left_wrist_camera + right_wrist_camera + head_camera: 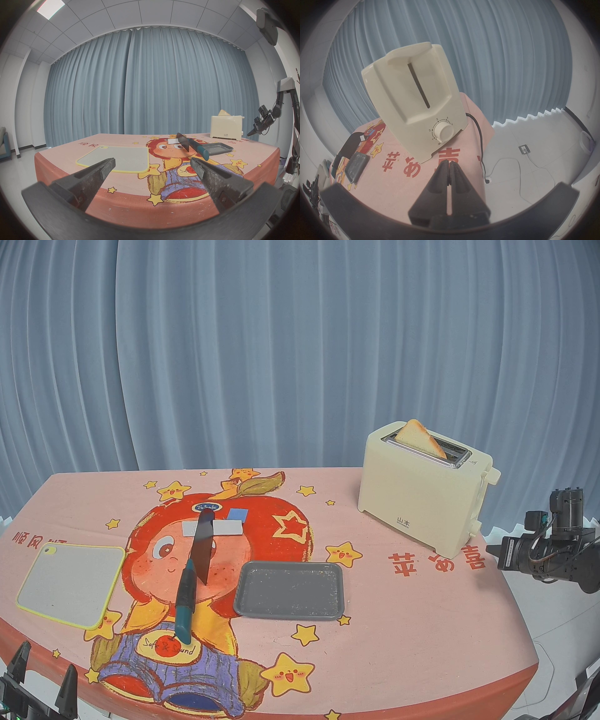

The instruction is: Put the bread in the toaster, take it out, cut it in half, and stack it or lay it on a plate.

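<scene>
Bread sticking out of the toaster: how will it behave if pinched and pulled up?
The bread is likely light and soft. Only a thin corner shows above the toaster, so a hard pinch may crush or tear it. It sits tilted, so it could snag on the opening if pulled straight up.

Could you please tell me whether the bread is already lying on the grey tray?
No, the bread stands tilted in a slot of the toaster, well apart from the grey tray.
</scene>
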`<state>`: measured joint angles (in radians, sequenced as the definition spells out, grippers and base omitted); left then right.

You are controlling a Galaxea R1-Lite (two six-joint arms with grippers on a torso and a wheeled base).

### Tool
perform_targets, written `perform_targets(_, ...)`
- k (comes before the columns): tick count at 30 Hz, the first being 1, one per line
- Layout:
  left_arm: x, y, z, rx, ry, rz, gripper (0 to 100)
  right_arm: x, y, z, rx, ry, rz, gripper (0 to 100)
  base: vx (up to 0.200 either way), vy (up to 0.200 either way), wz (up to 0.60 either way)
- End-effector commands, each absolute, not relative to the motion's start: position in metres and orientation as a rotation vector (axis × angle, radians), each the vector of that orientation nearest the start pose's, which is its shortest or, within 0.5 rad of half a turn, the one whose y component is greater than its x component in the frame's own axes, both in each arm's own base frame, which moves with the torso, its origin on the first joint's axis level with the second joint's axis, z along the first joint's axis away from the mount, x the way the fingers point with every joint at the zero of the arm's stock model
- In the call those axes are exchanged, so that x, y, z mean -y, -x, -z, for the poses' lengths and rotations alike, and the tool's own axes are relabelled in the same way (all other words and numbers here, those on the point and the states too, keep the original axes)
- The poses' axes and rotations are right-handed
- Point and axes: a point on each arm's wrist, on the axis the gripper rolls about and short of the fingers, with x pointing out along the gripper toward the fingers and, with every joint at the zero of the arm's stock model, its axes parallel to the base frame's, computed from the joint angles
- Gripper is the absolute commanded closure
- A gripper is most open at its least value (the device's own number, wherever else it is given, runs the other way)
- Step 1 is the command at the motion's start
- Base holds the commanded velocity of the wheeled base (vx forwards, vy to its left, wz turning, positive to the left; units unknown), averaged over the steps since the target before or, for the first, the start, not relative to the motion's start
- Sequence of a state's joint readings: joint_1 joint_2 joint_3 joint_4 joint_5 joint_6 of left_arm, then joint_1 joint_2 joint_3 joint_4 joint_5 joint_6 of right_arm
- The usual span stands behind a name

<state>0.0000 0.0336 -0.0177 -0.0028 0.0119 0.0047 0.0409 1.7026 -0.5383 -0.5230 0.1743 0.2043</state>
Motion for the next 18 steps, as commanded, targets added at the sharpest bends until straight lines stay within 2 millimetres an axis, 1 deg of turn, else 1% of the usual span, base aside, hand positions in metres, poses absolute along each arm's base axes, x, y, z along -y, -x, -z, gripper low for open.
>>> perform_targets(1,0.0,0.02,-0.077,-0.032,-0.005,-0.012,0,-0.017,-0.262,-0.101,-0.68,-0.237,-0.148,100,0.0,0.0,0.0)
perform_targets(4,0.0,0.02,-0.077,-0.032,-0.005,-0.012,0,-0.019,-0.266,-0.097,-0.693,-0.239,-0.151,100,0.0,0.0,0.0)
perform_targets(7,0.0,0.02,-0.077,-0.032,-0.005,-0.012,0,-0.023,-0.271,-0.101,-0.678,-0.246,-0.159,100,0.0,0.0,0.0)
perform_targets(11,0.0,0.02,-0.077,-0.032,-0.005,-0.012,0,-0.025,-0.278,-0.103,-0.668,-0.3,-0.125,100,0.0,0.0,0.0)
perform_targets(18,0.0,0.02,-0.077,-0.032,-0.005,-0.012,0,-0.024,-0.282,-0.099,-0.678,-0.31,-0.113,100,0.0,0.0,0.0)
